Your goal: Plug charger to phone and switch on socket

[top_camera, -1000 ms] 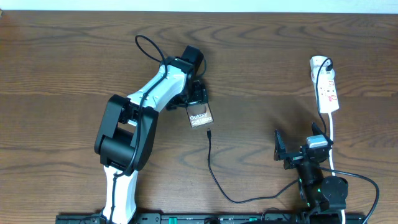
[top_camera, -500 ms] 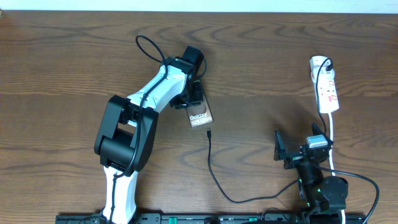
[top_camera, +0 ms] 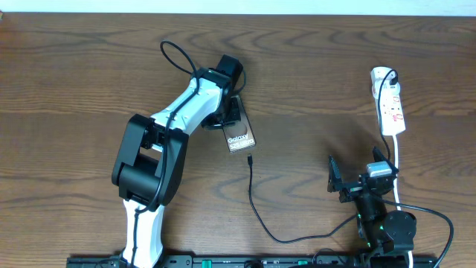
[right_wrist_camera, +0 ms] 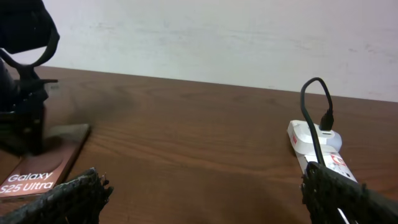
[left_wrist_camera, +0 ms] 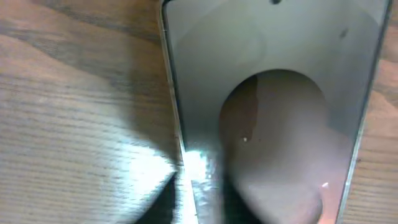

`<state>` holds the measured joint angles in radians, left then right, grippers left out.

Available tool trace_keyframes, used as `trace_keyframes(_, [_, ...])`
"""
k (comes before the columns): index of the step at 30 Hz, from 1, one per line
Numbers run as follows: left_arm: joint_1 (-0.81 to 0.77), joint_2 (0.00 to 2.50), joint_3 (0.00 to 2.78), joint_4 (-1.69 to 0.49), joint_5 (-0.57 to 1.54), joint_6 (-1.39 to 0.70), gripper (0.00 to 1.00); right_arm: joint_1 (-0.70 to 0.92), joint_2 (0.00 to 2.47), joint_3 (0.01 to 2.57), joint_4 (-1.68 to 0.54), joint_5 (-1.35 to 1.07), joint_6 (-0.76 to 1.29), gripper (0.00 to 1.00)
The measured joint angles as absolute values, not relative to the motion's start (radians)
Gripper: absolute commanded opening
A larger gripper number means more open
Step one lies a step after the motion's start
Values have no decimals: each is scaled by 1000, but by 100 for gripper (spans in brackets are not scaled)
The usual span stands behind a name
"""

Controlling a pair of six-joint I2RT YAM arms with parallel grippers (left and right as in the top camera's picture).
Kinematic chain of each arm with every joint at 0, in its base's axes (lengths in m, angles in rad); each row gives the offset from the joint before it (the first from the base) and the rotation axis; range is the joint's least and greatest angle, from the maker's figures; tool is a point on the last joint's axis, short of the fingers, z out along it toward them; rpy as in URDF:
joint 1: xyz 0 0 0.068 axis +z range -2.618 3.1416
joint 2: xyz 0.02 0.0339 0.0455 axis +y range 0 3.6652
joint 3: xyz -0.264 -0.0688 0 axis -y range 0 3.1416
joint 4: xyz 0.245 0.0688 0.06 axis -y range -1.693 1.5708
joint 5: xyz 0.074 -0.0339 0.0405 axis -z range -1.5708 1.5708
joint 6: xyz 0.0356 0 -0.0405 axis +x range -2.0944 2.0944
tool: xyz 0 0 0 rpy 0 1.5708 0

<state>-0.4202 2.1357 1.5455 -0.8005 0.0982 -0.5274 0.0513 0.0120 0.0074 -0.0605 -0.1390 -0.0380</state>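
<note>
Reaching over the far end of the phone (top_camera: 239, 139) with the left gripper (top_camera: 232, 113), long axis slanting down toward the charger (top_camera: 251, 182) tip just beside its near edge. Cannot tell whether those jaws clamp the phone or merely rest there. Parked well apart, nearer the socket (top_camera: 390, 104), with the right gripper (right_wrist_camera: 202, 190) spread wide, empty.

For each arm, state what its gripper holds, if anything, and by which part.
The right gripper is open and holds nothing. The left gripper sits at the phone's far end; whether it actually grips it cannot be told.
</note>
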Motion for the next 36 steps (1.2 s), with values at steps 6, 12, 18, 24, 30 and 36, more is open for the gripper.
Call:
trace_keyframes(6, [-420, 2136, 1545, -791, 99, -533, 65, 51, 12, 7, -60, -139, -38, 99])
trace_keyframes(12, [-421, 2136, 1544, -788, 103, -535, 28, 51, 12, 7, -60, -139, -38, 99])
trace_keyframes(18, [-422, 2136, 1544, -789, 102, -542, 19, 51, 12, 7, -60, -139, -38, 99])
trace_keyframes(24, [-421, 2136, 1545, -797, 102, -538, 67, 51, 12, 7, -60, -139, -38, 99])
trace_keyframes(30, [-406, 2136, 1553, -855, 106, -497, 82, 51, 12, 7, -60, -139, -38, 99])
trace_keyframes(36, [-390, 2135, 1554, -855, 119, -521, 96, 51, 12, 7, -60, -139, -38, 99])
